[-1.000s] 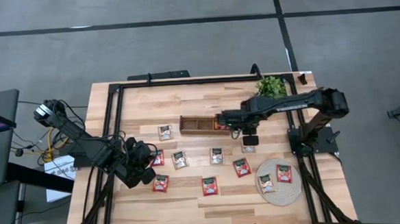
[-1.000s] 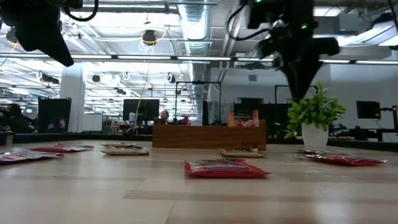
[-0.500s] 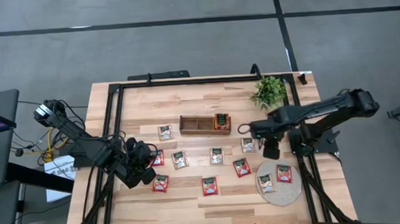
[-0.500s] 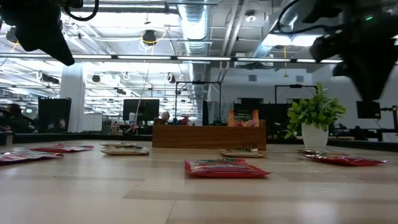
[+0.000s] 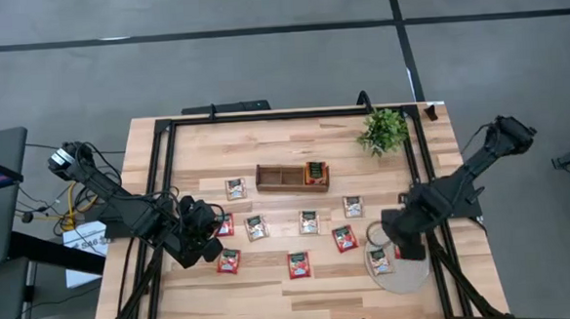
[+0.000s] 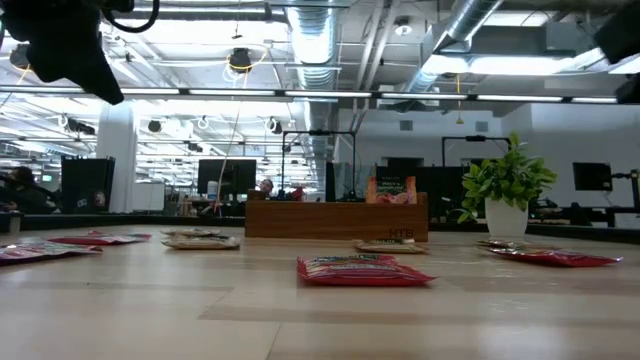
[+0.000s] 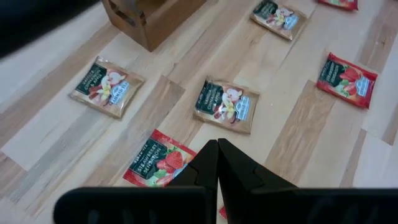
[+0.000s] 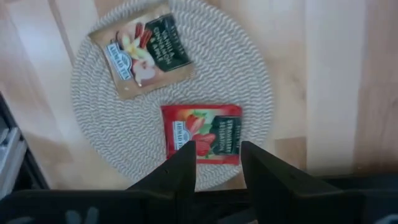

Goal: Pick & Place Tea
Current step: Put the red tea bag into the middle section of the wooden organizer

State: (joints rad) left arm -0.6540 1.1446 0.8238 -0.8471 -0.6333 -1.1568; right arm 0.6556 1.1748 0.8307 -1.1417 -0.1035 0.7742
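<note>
Jaws on the right gripper (image 8: 214, 163) sit parted with nothing between them, hanging right over the red sachet (image 8: 202, 138) on the round woven mat (image 8: 99, 118). That sachet lies flat on the mat, just beside a beige sachet (image 8: 146, 55) which isn't touching it.

So the move we'd go for is a straight drop, one jaw on each side of the red one. Keeping the jaws off the beige neighbour matters, and flat packets like these probably slide under the tips, so we'd close low, right at the weave.

Other sachets are scattered across the bench (image 5: 294, 149), like a red one (image 5: 299, 264) near the front. The wooden box (image 5: 292, 177) toward the back already has one sachet (image 5: 315, 172) standing in its end compartment, so we'd guess that's where this goes.

Over on the other side, the left gripper (image 7: 216, 163) waits with its jaws pinched together and empty, above a red sachet (image 7: 157, 165).
</note>
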